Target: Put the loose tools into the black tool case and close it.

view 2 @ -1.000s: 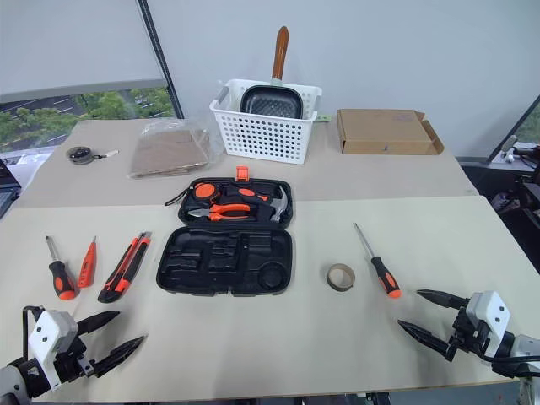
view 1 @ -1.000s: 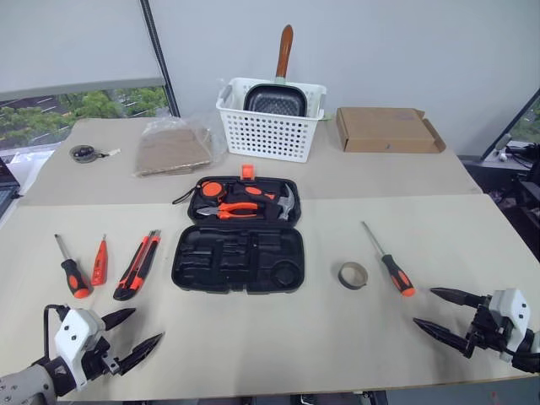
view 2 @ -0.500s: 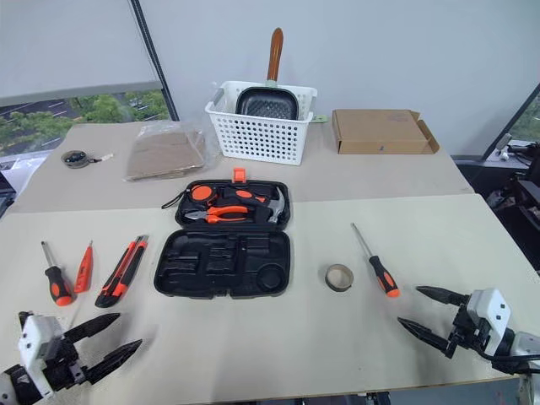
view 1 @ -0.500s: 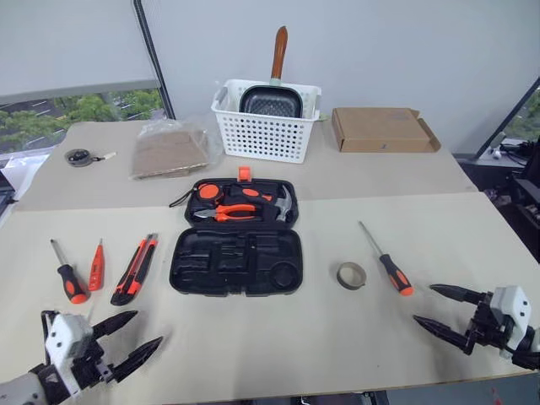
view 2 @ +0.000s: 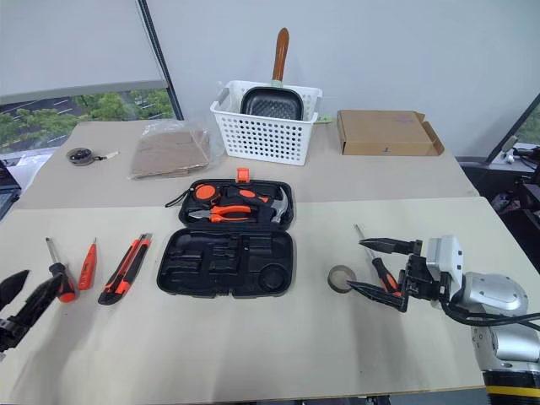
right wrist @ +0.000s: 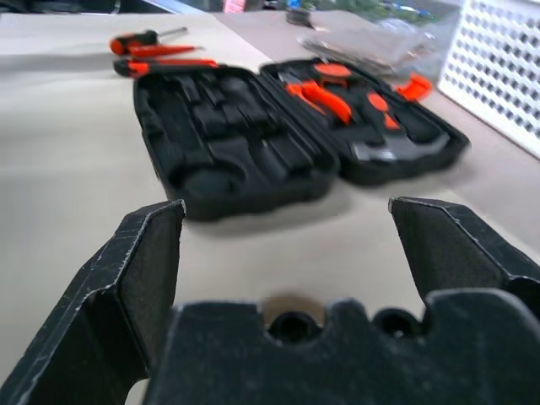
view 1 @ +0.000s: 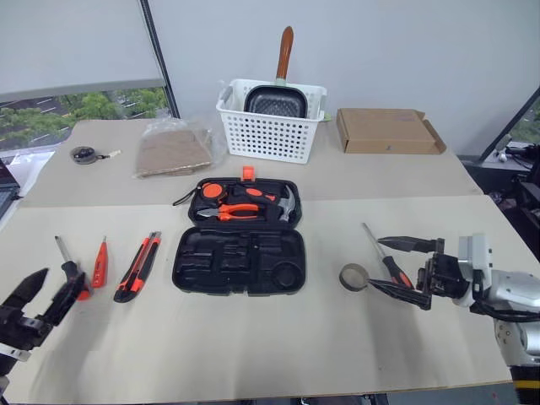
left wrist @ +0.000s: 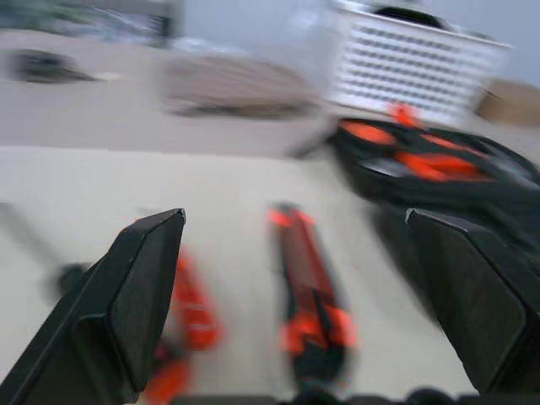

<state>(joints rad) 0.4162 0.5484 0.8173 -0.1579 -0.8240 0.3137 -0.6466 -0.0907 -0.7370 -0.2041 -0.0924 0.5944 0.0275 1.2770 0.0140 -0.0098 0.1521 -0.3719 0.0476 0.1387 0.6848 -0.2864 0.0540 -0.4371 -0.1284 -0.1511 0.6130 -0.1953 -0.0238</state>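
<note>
Black moulded-plastic tool case [view 1: 239,250] is lying open at frame centre on the beige table [view 1: 253,354], orange latch at its far edge; the far half is holding orange-handled pliers and a hammer, the near half's recesses are sitting empty.

Right gripper [view 1: 398,267] is hovering at centre right, fingers spread wide, gripping nothing, pointing toward the case. The black-and-orange-handled steel screwdriver [view 1: 387,261] is lying between its two fingers as seen from the head; contact can't be judged. The small grey-brown tape roll [view 1: 353,276] is sitting just beside the lower fingertip, between gripper and case.

Left gripper [view 1: 38,291] is sitting at lower left, fingers apart, holding nothing. The second black-and-orange screwdriver [view 1: 71,270] is lying just beside its fingertips, the handle partly hidden behind them. Next toward the case: the slim all-orange tester screwdriver [view 1: 99,262], then the orange-black utility knife [view 1: 137,267], close beside the case's left edge.

White lattice basket [view 1: 270,123] with a pan and brown cardboard box [view 1: 388,130] are standing at top centre and upper right.
</note>
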